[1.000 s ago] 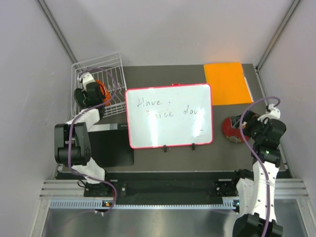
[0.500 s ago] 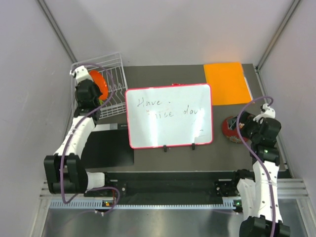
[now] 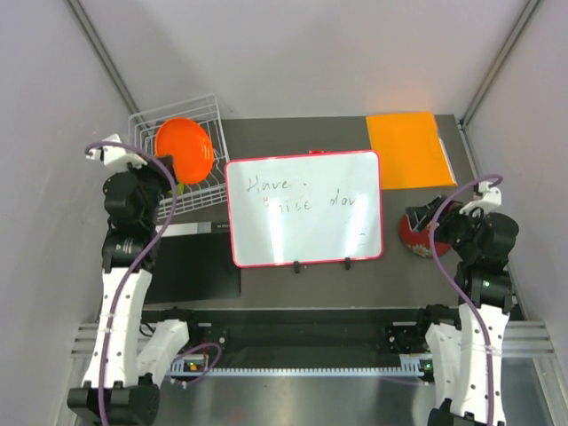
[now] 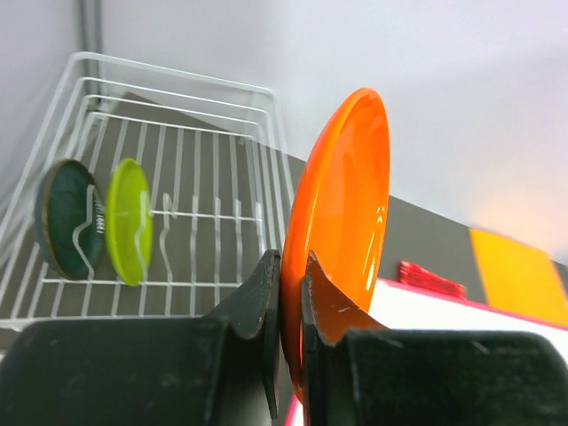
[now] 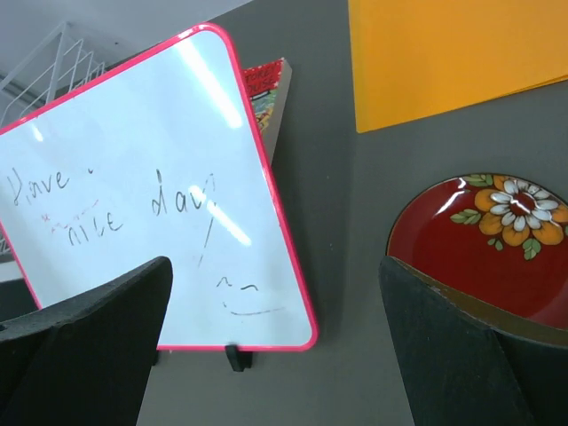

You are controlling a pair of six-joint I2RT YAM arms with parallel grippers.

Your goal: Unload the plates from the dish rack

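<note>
Dark grey tabletop (image 3: pixel 399 275) between pale walls, white wire dish rack (image 4: pixel 213 217) at its far left corner.
Left gripper (image 4: pixel 291 266) pinches orange plate (image 4: pixel 342 231) on edge above the rack; lime green plate (image 4: pixel 127 222) and dark teal plate (image 4: pixel 67 219) stand inside. Right gripper (image 5: pixel 275 342) spread wide, empty, beside red floral plate (image 5: pixel 497 244) lying flat. Whiteboard (image 3: pixel 302 209) reads "Have… nice day".
</note>
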